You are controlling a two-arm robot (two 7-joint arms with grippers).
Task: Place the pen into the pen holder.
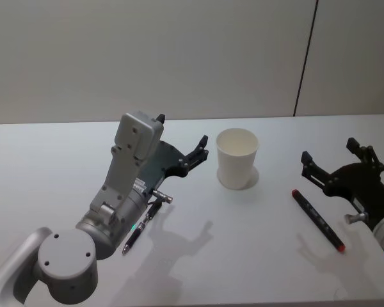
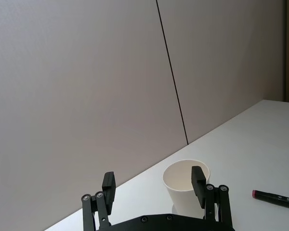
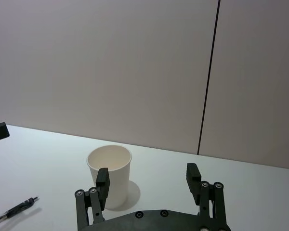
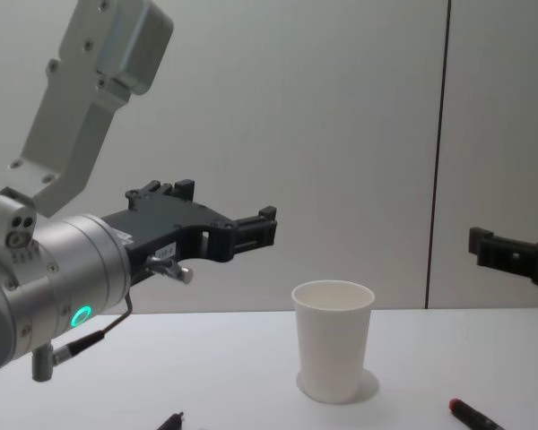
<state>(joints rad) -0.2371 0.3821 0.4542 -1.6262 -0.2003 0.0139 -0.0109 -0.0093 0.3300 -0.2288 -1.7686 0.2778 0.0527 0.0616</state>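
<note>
**A:** What does the pen holder look like, and where is it?

**B:** The pen holder (image 1: 237,158) is a plain white paper cup, narrower at the base, with a rolled rim. It stands upright on the white worktop (image 1: 45,173), roughly midway between the two grippers and touching neither.

**A:** And the pens?

**B:** A black pen with red ends (image 1: 317,219) lies flat on the worktop to the cup's right, well apart from it. A dark pen (image 1: 138,230) lies flat to the cup's left, partly hidden by the left arm (image 1: 125,185).

**A:** How does the cup sit relative to the fingers?

**B:** The left gripper (image 2: 153,179) is held above the worktop, pointing toward the cup, with its fingers (image 2: 198,180) spread wide apart. In the left wrist view the cup stands beyond them, partly behind one finger. The right gripper (image 1: 329,149) is raised at the right, near the red-ended pen, its fingers also wide apart. In the right wrist view the cup stands beyond them, nearer one finger.
</note>
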